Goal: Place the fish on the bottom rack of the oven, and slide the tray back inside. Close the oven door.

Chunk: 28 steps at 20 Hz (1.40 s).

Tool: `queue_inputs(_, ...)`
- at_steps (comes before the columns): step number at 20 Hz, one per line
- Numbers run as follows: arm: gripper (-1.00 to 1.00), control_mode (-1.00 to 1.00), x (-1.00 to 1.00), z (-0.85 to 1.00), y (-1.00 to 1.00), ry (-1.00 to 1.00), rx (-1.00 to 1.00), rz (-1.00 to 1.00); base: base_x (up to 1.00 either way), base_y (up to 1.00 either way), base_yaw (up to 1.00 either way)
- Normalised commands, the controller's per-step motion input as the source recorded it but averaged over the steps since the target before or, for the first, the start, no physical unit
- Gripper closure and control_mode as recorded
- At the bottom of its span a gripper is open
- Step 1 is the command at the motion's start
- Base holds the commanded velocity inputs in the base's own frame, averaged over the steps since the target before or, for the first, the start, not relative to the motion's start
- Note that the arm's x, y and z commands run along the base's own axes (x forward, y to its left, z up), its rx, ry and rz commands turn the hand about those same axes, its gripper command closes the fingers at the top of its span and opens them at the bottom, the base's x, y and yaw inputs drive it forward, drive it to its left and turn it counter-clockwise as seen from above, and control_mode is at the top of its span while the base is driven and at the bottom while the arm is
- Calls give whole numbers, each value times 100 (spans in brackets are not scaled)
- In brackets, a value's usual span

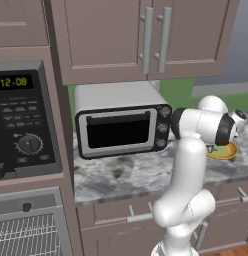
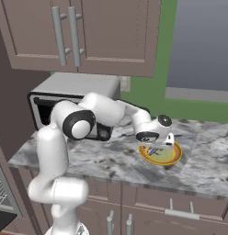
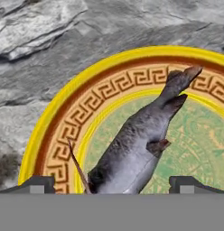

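Grey, slick-skinned fish [image 3: 136,144], lying on a round yellow-rimmed plate with a brown key-pattern band [image 3: 64,131], centre-right of the hand view; plate resting on the grey marbled stone counter [image 2: 97,160].

Tool [image 2: 156,148]: hovering over the plate, fingers standing wide apart on either side of the fish, gripping nothing.

Risks: tapered, smooth body slipping sideways out of a closing grip; fingertips catching the plate rim and dragging it; a grasp near the tail letting the fish swing.

Hidden: fish's head being cut off at the lower frame edge. Silver wire-grid bottom rack [image 1: 26,235] showing partly, lower left of the left base view; oven door not made out.
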Motion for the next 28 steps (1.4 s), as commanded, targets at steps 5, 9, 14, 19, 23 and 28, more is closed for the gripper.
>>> queue_inputs(5, 100, -100, 40, -46, -11, -6, 0, 13, 0, 0, 0)
queue_inputs(9, 100, -100, 15, -24, 1, 0, 0, 3, 0, 0, 0)
queue_inputs(14, 100, -100, -44, 48, 0, -15, -2, 0, 0, 0, 0)
queue_inputs(19, 100, -100, -100, 97, 13, -30, -13, 13, 0, 0, 0)
queue_inputs(23, 100, -100, -99, 64, 47, -25, -20, 20, 0, 0, 0)
queue_inputs(28, 100, -100, -93, 56, 32, -11, -16, 28, 0, 0, 0)
